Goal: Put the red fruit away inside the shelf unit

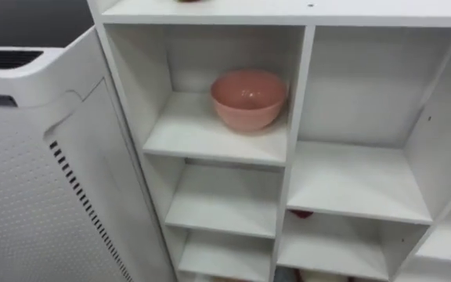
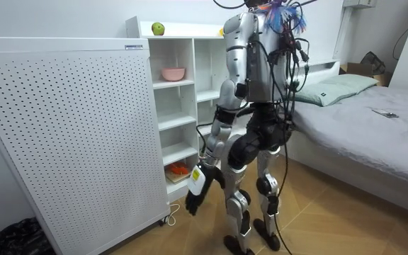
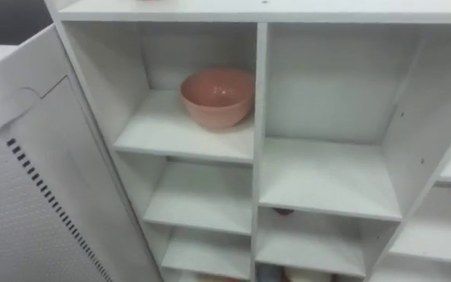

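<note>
Green apple (image 2: 158, 28) — round, yellow-green — atop white closet (image 2: 193, 92); pink bowl (image 1: 247, 98) inside.

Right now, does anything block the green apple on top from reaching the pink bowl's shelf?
Nothing visible does. The green apple sits on top of the closet; the compartment below, holding the pink bowl, is open-fronted.

Pink bowl (image 1: 247, 98) partly fills one closet (image 1: 298, 117) shelf; neighbouring shelves open.

Bowl (image 1: 248, 98) in closet (image 1: 297, 117) upper-left compartment; perforated panel (image 1: 22, 204) left of closet; apple (image 2: 158, 29) on top.
</note>
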You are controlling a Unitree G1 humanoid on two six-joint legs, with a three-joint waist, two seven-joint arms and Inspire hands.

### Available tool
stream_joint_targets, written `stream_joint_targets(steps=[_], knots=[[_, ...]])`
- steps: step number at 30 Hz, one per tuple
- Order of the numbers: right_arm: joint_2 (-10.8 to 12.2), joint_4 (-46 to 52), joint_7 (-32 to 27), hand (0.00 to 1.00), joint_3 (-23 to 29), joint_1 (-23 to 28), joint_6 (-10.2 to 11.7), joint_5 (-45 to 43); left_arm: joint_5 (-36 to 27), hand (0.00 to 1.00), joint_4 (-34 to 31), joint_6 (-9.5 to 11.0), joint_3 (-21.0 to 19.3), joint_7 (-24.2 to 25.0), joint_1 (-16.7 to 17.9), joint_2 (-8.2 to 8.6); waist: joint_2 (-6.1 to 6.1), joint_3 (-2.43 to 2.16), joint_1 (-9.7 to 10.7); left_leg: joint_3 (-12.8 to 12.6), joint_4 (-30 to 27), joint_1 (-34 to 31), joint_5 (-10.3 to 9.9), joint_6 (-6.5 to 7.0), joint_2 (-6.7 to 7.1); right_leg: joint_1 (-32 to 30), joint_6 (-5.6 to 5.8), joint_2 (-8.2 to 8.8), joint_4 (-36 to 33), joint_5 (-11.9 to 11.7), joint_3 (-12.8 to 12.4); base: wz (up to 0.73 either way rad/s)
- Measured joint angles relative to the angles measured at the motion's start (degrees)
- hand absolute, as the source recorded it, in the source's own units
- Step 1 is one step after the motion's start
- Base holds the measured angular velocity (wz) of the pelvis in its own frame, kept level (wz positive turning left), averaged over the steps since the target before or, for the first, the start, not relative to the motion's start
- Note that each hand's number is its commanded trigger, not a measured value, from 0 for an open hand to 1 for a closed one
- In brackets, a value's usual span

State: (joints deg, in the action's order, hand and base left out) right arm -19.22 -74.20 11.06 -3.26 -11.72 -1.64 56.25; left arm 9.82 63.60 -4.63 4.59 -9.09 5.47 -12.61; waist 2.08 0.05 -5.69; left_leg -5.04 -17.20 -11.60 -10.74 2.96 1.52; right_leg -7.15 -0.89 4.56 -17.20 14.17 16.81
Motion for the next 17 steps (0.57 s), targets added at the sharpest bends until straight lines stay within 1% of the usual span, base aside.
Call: stream_joint_targets(steps=[1, 2, 3, 4, 5, 7, 8, 9, 10, 11, 13, 15, 17], knots=[[0.85, 0.01, 0.55, 0.0, -0.88, 2.71, -0.59, -2.19, -0.1, 0.0, -0.71, 0.6, -0.07, -0.19, 0.25, 0.01, 0.46, 0.02, 0.13, 0.09, 0.99, 2.15, 0.0, 0.0, 0.08, 2.41, 0.3, -0.24, 1.77, -0.36, 0.07, 0.0], [1.29, 0.18, 0.66, 0.0, -1.3, 4.01, -0.94, -2.86, -0.18, 0.0, -1.29, 0.92, -0.27, -0.43, 0.53, 0.04, 0.68, 0.0, 0.21, 0.07, 1.49, 3.06, 0.0, 0.0, 0.12, 3.37, 0.38, -0.41, 2.49, -0.48, 0.1, -0.09], [2.17, 0.64, 0.99, 0.0, -1.42, 6.07, -1.0, -5.09, -0.17, 0.0, -2.6, 1.23, -1.51, -0.52, 1.0, 0.33, 0.92, 0.04, 0.66, 0.04, 2.06, 4.3, -0.01, -0.01, 0.17, 4.75, 0.57, -0.53, 3.42, -0.72, 0.12, -0.16], [2.92, 0.92, 1.42, 0.0, -1.34, 7.38, -1.0, -7.7, -0.16, 0.0, -3.52, 1.54, -2.46, -0.52, 1.06, 0.6, 1.05, 0.13, 0.93, -0.32, 2.69, 5.27, -0.01, -0.01, 0.18, 5.47, 0.6, -0.54, 3.83, -0.84, 0.02, -0.16], [3.34, 1.06, 1.62, 0.0, -1.13, 7.87, -1.0, -8.51, -0.16, 0.0, -3.79, 1.81, -2.93, -0.51, 1.07, 0.72, 1.1, 0.16, 1.16, -0.44, 3.13, 5.84, -0.01, -0.01, 0.19, 5.92, 0.61, -0.57, 4.02, -0.85, -0.06, -0.15], [4.5, 1.61, 2.56, 0.0, -1.05, 9.16, -1.0, -9.64, -0.18, 0.0, -4.05, 3.05, -4.77, -0.44, 1.27, 1.31, 1.02, 0.27, 2.22, -1.22, 5.22, 9.04, -0.01, -0.02, 0.21, 8.29, 0.71, -0.69, 4.89, -0.96, -1.16, -0.14], [4.62, 1.79, 2.92, 0.0, -1.01, 9.3, -0.98, -9.64, -0.26, 0.0, -4.04, 3.29, -5.13, -0.41, 1.4, 1.49, 0.96, 0.28, 2.31, -1.33, 5.63, 9.83, -0.02, -0.02, 0.21, 8.79, 0.74, -0.74, 5.04, -0.98, -1.32, -0.17], [4.73, 2.17, 3.63, 0.0, -0.9, 9.62, -0.84, -9.73, -0.32, 0.0, -4.05, 3.53, -5.67, -0.41, 1.44, 1.99, 0.63, 0.46, 2.57, -1.43, 5.89, 10.87, -0.11, -0.11, 0.21, 10.12, 0.98, -1.18, 5.79, -1.22, -1.57, -0.07], [4.84, 2.39, 4.1, 0.0, -0.67, 9.8, -0.82, -10.33, -0.82, 0.0, -4.05, 3.73, -5.69, -0.4, 1.45, 2.46, 0.21, 0.49, 3.03, -1.26, 5.98, 11.42, -0.6, -0.19, 0.1, 11.01, 1.12, -1.45, 6.41, -1.46, -1.49, 0.0], [5.1, 2.49, 4.08, 0.0, -0.37, 10.08, -0.76, -11.05, -0.98, 0.0, -3.94, 3.75, -5.7, -0.4, 1.44, 2.65, 0.07, 0.44, 3.38, -1.15, 6.07, 11.65, -0.88, -0.09, 0.01, 11.26, 1.15, -1.66, 6.6, -1.54, -1.63, 0.0], [7.01, 2.49, 4.08, 0.0, 0.15, 10.89, -0.88, -13.82, -1.34, 0.0, -3.03, 3.73, -6.82, -0.4, 1.72, 3.15, 0.03, 0.49, 3.72, -1.2, 6.78, 12.84, -1.01, -0.09, 0.01, 12.16, 1.22, -1.8, 6.71, -1.64, -2.6, -0.1], [8.17, 2.37, 4.02, 0.0, 0.18, 12.1, -0.93, -16.15, -1.33, 0.0, -1.39, 3.67, -7.67, -0.39, 1.87, 3.46, 0.06, 0.45, 3.9, -1.27, 7.04, 13.73, -1.03, -0.09, 0.05, 12.84, 1.23, -1.8, 6.82, -1.64, -2.84, -0.06], [8.71, 2.15, 4.03, 0.0, 0.19, 13.48, -0.94, -18.19, -1.34, 0.0, 0.1, 3.6, -9.6, -0.4, 2.02, 4.18, 0.05, 0.38, 3.91, -1.45, 7.04, 14.37, -1.01, -0.07, 0.13, 13.45, 1.28, -1.83, 7.12, -1.68, -3.81, -0.04]])
